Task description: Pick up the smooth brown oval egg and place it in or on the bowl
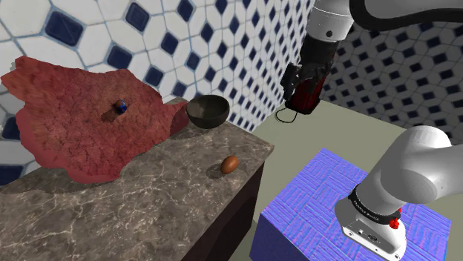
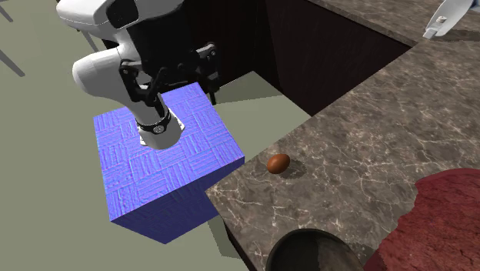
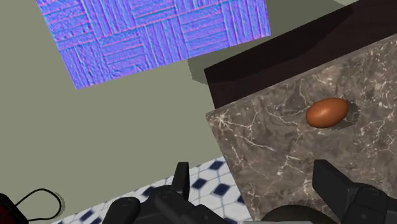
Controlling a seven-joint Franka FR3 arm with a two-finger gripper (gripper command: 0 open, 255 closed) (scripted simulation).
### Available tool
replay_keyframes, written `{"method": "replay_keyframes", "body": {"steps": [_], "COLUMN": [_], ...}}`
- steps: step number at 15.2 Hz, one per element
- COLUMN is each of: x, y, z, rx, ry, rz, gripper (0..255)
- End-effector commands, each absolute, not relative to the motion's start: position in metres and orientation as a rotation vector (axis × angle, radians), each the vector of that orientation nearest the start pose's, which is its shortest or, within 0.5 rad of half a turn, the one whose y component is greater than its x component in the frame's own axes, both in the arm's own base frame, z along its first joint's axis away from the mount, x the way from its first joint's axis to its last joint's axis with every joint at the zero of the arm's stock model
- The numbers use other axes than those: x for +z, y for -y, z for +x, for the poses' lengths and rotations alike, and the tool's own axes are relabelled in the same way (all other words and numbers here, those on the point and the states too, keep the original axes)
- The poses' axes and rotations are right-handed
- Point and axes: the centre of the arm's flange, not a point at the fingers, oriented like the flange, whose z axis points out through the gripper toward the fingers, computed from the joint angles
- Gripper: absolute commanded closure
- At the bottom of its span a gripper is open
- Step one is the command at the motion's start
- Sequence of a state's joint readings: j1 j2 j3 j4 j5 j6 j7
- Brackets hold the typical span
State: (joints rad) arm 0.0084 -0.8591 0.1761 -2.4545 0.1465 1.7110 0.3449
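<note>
**Egg waiting near the counter's edge, pincer wide and high**

We start at the shoulder view's left. A rough dark-red slab point(image 1: 81, 130) sprawls over that end of the brown veined marble counter point(image 1: 133, 200), with a tiny blue object point(image 1: 119, 107) perched on it. Neither matters to the job.

Next along is the dark round bowl point(image 1: 207, 111), upright and mouth up, close to the counter's far corner by the blue-and-white tiled wall point(image 1: 185, 37). Then comes the target, the smooth brown oval egg point(image 1: 230, 164). It lies on its side on bare stone, close to the counter edge that faces the stand and apart from the bowl.

Further right, the all-black two-finger gripper point(image 3: 252, 167) hangs in the air off the counter, above the floor. Its two fingers point(image 3: 182, 181) stand well apart with nothing between them. At the far right sits the blue patterned box stand point(image 1: 319, 193).

So the step in hand looks like the reach, and nothing is grasped yet. To do it well, I'd bring the hand over the egg first and only then descend. The fingers should straddle its short width rather than its long axis. It's a rounded thing beside an edge, so a glancing touch could roll it off. Come straight down and close gently around the middle. For the carry, lift clear of the bowl's rim before crossing over.
</note>
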Motion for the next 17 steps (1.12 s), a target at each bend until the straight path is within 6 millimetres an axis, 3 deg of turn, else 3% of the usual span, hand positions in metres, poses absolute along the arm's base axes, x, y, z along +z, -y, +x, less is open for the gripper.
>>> {"method": "replay_keyframes", "body": {"steps": [1, 9, 17], "x": [0.557, 0.484, 0.407], "y": [-0.103, -0.185, -0.260], "z": [0.296, 0.317, 0.352], "rx": [-0.169, -0.202, -0.234], "ry": [-0.421, -0.682, -0.947], "rz": [-3.083, -3.086, -3.066], "gripper": [0, 0, 0]}}
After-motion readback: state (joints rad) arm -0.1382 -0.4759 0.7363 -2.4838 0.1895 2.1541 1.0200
